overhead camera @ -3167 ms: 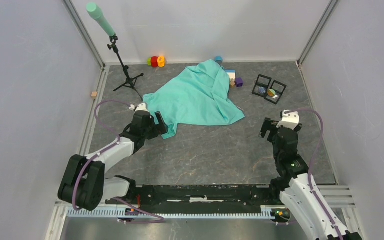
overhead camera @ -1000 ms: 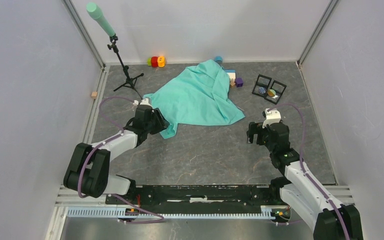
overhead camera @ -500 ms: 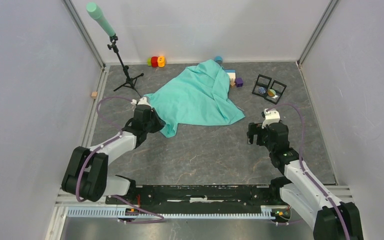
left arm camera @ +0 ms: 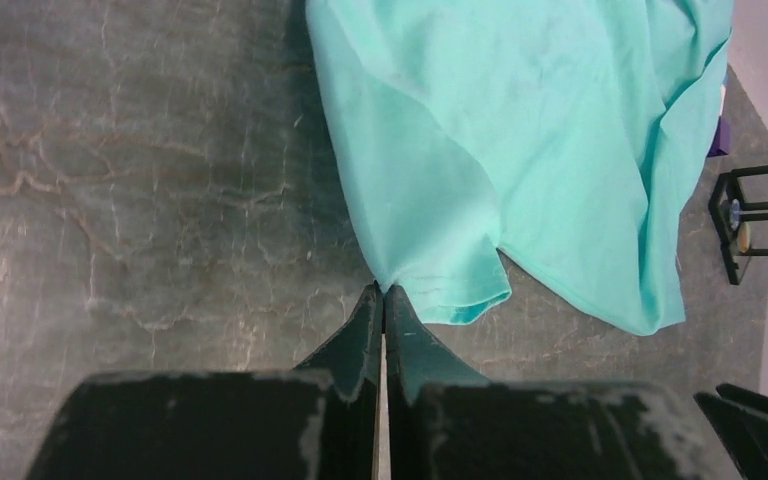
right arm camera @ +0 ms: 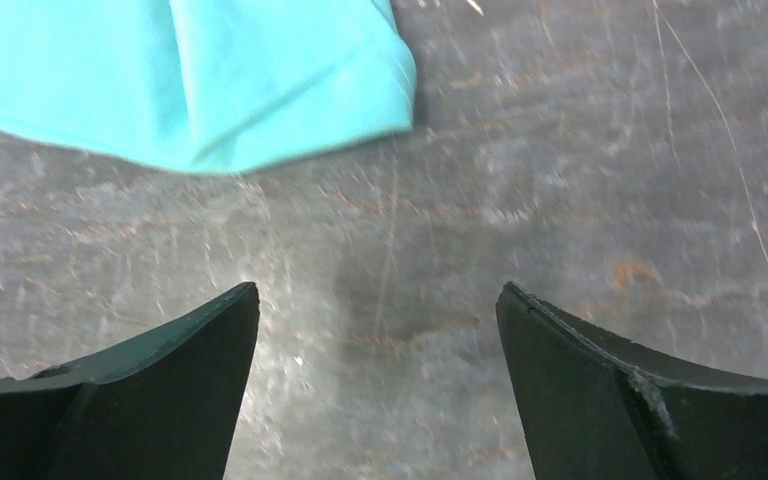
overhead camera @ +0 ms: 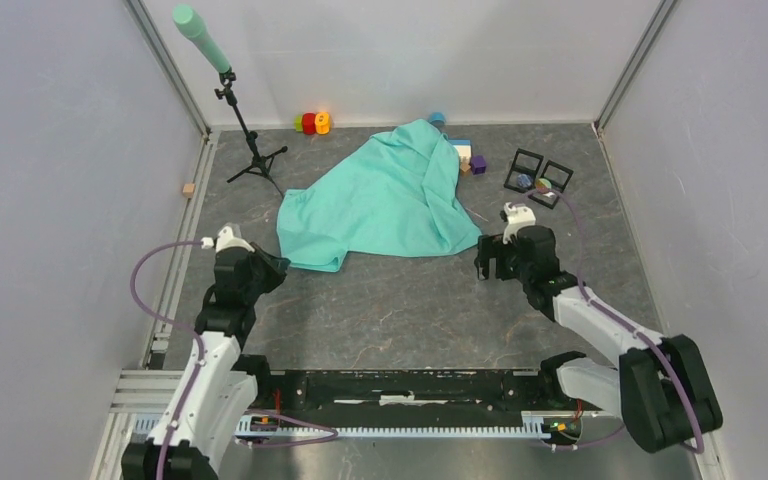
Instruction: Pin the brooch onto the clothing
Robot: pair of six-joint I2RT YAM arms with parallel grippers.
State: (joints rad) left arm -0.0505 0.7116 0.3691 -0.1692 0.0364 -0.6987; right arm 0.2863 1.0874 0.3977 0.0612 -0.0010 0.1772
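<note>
The clothing [overhead camera: 380, 200], a mint-green T-shirt, lies spread over the middle back of the table. My left gripper [overhead camera: 276, 264] is shut on its near-left sleeve corner; in the left wrist view the two fingers [left arm camera: 360, 335] pinch the fabric [left arm camera: 480, 150] at the tips. My right gripper [overhead camera: 481, 262] stands open just short of the shirt's near-right corner [right arm camera: 260, 90], with bare table between its fingers [right arm camera: 210, 340]. Two black open cases [overhead camera: 538, 180] at the back right hold small round pieces, one bluish and one yellow-orange. Which is the brooch I cannot tell.
A black tripod [overhead camera: 252, 155] with a green foam-topped rod stands at the back left. Coloured blocks [overhead camera: 312, 123] line the back wall, and a purple block [overhead camera: 478, 163] sits by the shirt. A small wooden cube [overhead camera: 189, 189] lies at the left rail. Walls close three sides.
The left gripper shut on the sleeve corner and raised it, shifting slightly to the left. The right arm moved forward and left, up to the shirt's near-right corner.
</note>
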